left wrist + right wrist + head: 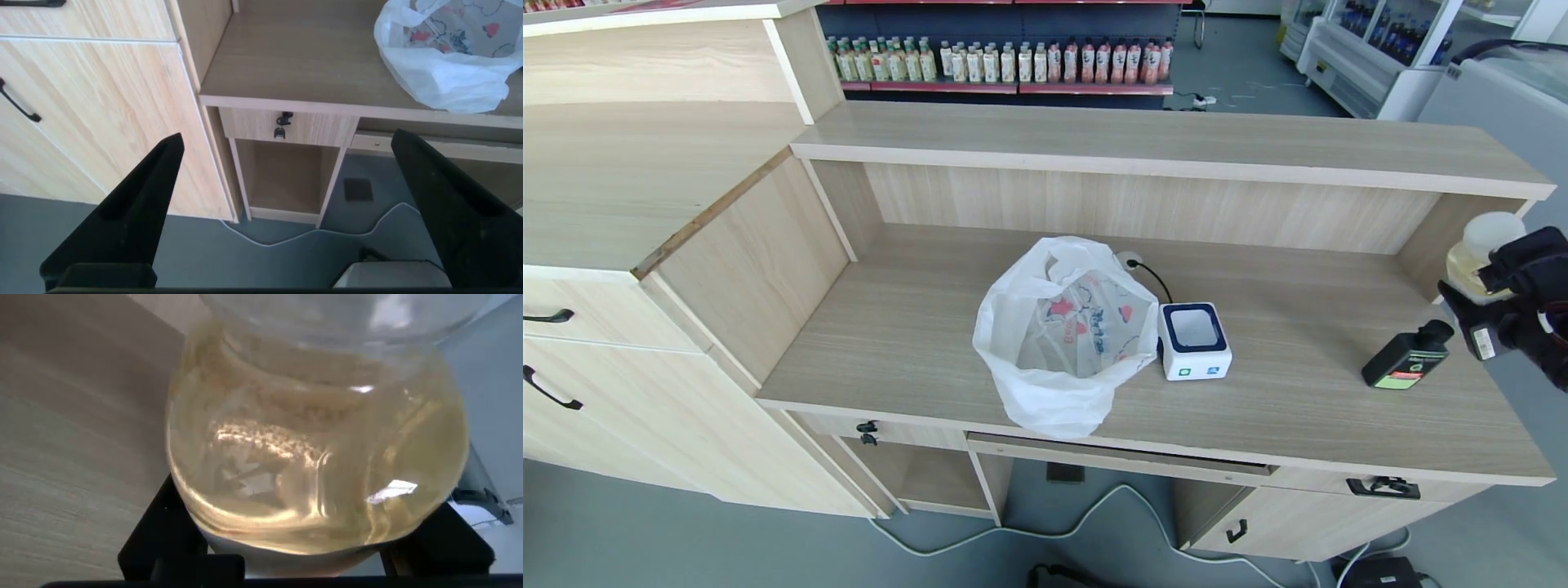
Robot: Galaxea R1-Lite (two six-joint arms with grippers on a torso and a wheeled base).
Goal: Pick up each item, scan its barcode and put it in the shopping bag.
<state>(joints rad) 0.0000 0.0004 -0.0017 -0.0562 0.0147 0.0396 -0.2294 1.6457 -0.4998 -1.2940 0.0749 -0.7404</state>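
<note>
Two items sit outside the shopping bag (1045, 392). Your right gripper (1482, 286) is clamped on a bottle of pale yellow liquid (1478, 245) at the right end of the counter (1298, 408). A dark bottle (1409, 357) stands on the counter near it. The scanner (1194, 343) sits just beside the bag. Your left gripper (288, 163) is spread wide, holding nothing, low off the counter's front left corner.

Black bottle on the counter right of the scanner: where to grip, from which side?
Take the black bottle by its wide body, below the narrow cap, closing across its long axis. Come from above, front side: the cap end points up and the right gripper is close beside it. It stands upright. The right gripper holds a bottle of yellow liquid.
</note>
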